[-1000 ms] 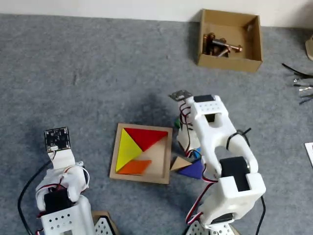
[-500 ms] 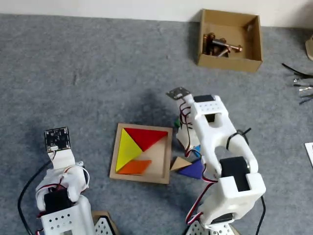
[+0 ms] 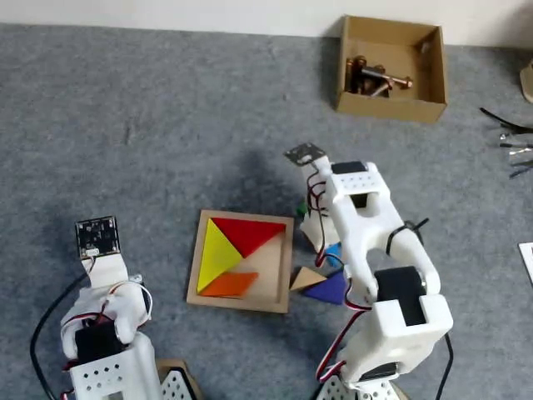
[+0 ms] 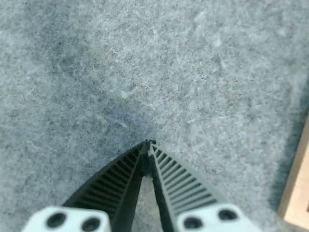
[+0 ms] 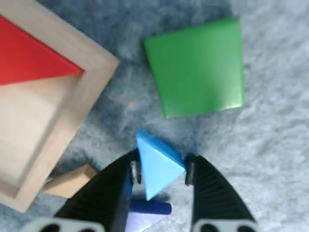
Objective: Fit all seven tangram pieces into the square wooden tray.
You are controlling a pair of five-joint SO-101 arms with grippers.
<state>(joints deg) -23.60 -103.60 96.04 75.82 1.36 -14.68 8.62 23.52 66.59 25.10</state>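
High view shows the square wooden tray [image 3: 240, 303] with three pieces [image 3: 247, 233] seated and the right arm [image 3: 375, 250] beside it, its wrist risen slightly over the last second; I judge the pick is under way. The right gripper [image 5: 161, 171] pinches the light blue triangle [image 5: 157, 166] just off the tray's corner, near the green square [image 5: 198, 72]. The left gripper [image 4: 147, 145] sits pressed together over bare carpet [image 4: 145, 72].

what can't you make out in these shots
High view: the green square is mostly under the right arm.
Right wrist view: the purple triangle is mostly covered by the light blue triangle and the right hand; the wooden tray is cut off by the picture's edge.
High view: the copper-coloured metal parts in the cardboard box are too small to identify.
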